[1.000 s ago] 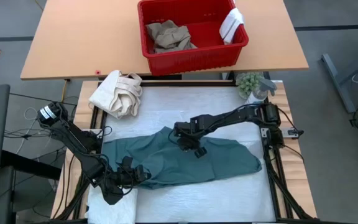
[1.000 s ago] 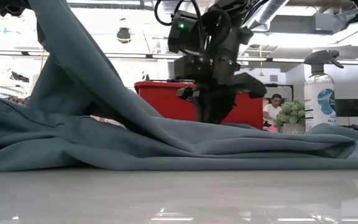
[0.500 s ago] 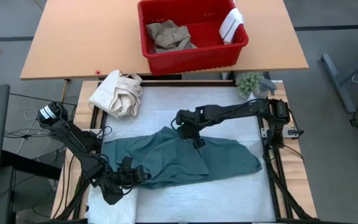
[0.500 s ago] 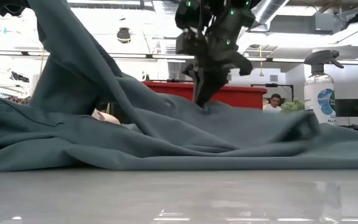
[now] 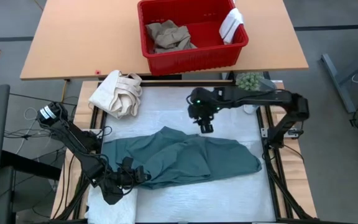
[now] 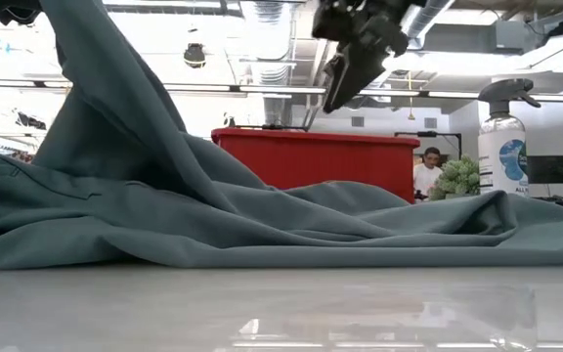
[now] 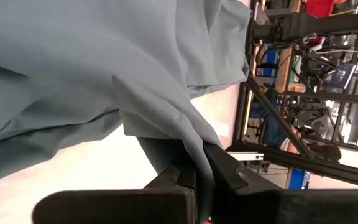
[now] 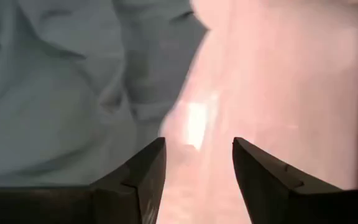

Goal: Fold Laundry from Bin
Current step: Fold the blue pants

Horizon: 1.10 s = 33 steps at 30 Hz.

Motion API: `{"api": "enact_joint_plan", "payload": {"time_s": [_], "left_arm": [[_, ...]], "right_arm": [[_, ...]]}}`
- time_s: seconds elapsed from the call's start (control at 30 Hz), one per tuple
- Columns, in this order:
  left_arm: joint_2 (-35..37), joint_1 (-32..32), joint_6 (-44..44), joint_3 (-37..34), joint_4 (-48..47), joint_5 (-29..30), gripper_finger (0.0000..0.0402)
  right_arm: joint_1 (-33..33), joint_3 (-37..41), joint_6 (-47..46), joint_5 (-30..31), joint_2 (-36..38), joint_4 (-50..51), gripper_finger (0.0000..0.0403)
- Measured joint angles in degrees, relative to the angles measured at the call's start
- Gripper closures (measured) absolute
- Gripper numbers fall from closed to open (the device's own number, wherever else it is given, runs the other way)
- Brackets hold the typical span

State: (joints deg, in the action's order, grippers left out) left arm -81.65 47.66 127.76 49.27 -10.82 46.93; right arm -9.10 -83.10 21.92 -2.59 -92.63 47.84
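**Teal garment spread on the mat; left gripper pinching a corner, right gripper above it with nothing held**

Teal-green garment lies rumpled across the white mat on the work table, long axis running side to side. In the low view it rises in a steep ridge toward the upper left, then falls away into low folds along the tabletop.

Left gripper is raised at the near-left part of the garment. Its wrist view shows the two dark fingers pressed together on a fold of the teal cloth, which runs straight down between them. Firm pinch.

Right gripper is off the cloth, over bare mat just beyond the garment's far edge. Low view shows it raised well above the fabric, clear of it. Its wrist view shows the fingers parted with a gap between them, nothing in the gap, garment edge below on one side and bare mat on the other.

Red bin stands on the wooden table beyond the mat. Inside it: tan trousers bunched at the left end, a small white cloth draped at the right rim.

Cream canvas bundle rests at the mat's far-left corner, apart from the garment. Small green plant and a spray bottle stand at the far right. A person shows in the room behind.
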Motion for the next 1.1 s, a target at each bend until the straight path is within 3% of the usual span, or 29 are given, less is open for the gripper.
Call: {"api": "enact_joint_plan", "payload": {"time_s": [0.2, 0.33, 0.43, 0.6, 0.83, 1.1], "left_arm": [[0.00, -0.02, 1.18, -0.01, 0.57, 3.38, 0.0401], [0.27, -1.12, 2.63, -0.01, 1.55, 8.87, 0.0401], [1.61, -3.26, 0.78, -0.01, 2.16, 8.87, 0.0401], [4.94, -7.80, -9.56, -0.03, 4.85, 5.34, 0.0401], [14.08, -10.43, -24.51, -0.03, 6.99, -3.59, 0.0401], [19.89, -10.40, -28.74, 0.01, 1.07, -7.09, 0.0401]], "right_arm": [[6.87, 5.98, -6.93, -9.97, 5.28, -1.71, 0.0200], [15.54, 11.35, -9.08, -4.68, 5.28, -9.56, 0.0206], [20.76, 13.73, -11.64, -0.57, 4.26, -17.24, 0.0206], [26.30, 14.27, -15.69, 10.67, 0.12, -16.87, 0.0209], [31.68, 16.22, -24.44, 12.14, -7.36, -17.70, 0.0225], [33.35, 18.04, -29.69, 13.23, -9.96, -19.59, 0.0238]]}}
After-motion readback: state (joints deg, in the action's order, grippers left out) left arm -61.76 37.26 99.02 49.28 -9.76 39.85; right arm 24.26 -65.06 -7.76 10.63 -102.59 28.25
